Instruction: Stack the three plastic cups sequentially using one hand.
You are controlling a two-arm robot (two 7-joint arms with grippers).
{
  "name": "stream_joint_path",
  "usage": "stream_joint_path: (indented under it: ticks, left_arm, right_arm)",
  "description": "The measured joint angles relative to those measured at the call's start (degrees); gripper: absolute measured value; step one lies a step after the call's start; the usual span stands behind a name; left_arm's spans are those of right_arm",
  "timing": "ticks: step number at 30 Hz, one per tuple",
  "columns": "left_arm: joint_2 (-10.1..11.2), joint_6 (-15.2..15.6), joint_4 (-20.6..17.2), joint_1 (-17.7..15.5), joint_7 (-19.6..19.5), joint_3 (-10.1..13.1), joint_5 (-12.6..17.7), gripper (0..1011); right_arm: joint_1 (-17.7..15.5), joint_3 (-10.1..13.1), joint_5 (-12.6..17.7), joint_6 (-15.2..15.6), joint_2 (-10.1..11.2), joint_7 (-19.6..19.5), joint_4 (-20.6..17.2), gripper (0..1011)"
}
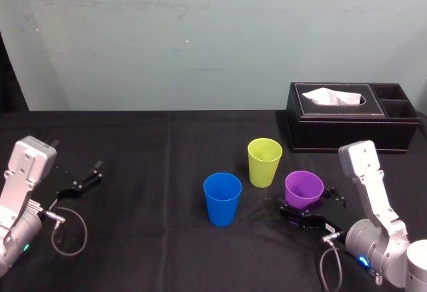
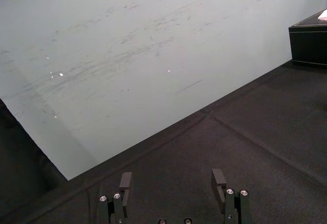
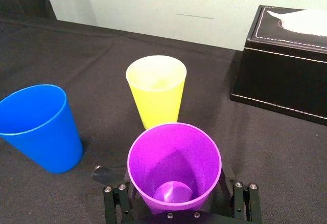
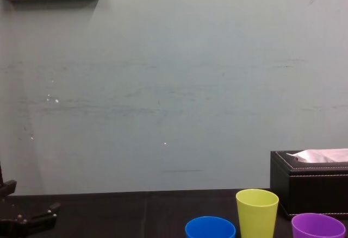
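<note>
Three plastic cups stand upright and apart on the black table. The blue cup (image 1: 222,199) (image 3: 38,127) (image 4: 210,228) is on the left. Farthest back is the yellow-green cup (image 1: 264,161) (image 3: 156,88) (image 4: 256,211). The purple cup (image 1: 303,189) (image 3: 173,162) (image 4: 318,226) is on the right. My right gripper (image 1: 303,203) (image 3: 174,185) is low at the table, open, with one finger on each side of the purple cup's lower part. Far off at the table's left, my left gripper (image 1: 87,175) (image 2: 172,180) (image 4: 32,216) rests open and empty.
A black tissue box (image 1: 350,115) (image 3: 286,65) (image 4: 310,183) stands at the back right, just behind the cups. A pale wall closes off the table's far edge. Black cloth (image 1: 147,172) lies bare between the left gripper and the blue cup.
</note>
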Motion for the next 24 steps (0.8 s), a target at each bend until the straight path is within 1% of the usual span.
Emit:
stream_joint_path:
  ticks: [3, 9, 10, 11, 13, 16, 24]
  left_arm:
    - [0.0, 0.0, 0.0, 0.0, 0.0, 0.0, 0.0, 1000]
    - [0.0, 0.0, 0.0, 0.0, 0.0, 0.0, 0.0, 1000]
    - [0.0, 0.0, 0.0, 0.0, 0.0, 0.0, 0.0, 1000]
    - [0.0, 0.0, 0.0, 0.0, 0.0, 0.0, 0.0, 1000]
    - [0.0, 0.0, 0.0, 0.0, 0.0, 0.0, 0.0, 1000]
    - [0.0, 0.0, 0.0, 0.0, 0.0, 0.0, 0.0, 1000]
    - [0.0, 0.0, 0.0, 0.0, 0.0, 0.0, 0.0, 1000]
  right_arm:
    - [0.0, 0.0, 0.0, 0.0, 0.0, 0.0, 0.0, 994]
    - [0.0, -0.1, 0.1, 0.0, 0.0, 0.0, 0.0, 863]
    - [0.0, -0.1, 0.1, 0.0, 0.1, 0.0, -0.1, 824]
    - [0.0, -0.1, 0.1, 0.0, 0.1, -0.1, -0.1, 814]
    - [0.0, -0.1, 0.1, 0.1, 0.1, -0.1, -0.1, 744]
    - [0.0, -0.1, 0.1, 0.1, 0.1, -0.1, -0.1, 719]
    - [0.0, -0.1, 0.1, 0.1, 0.1, -0.1, -0.1, 716]
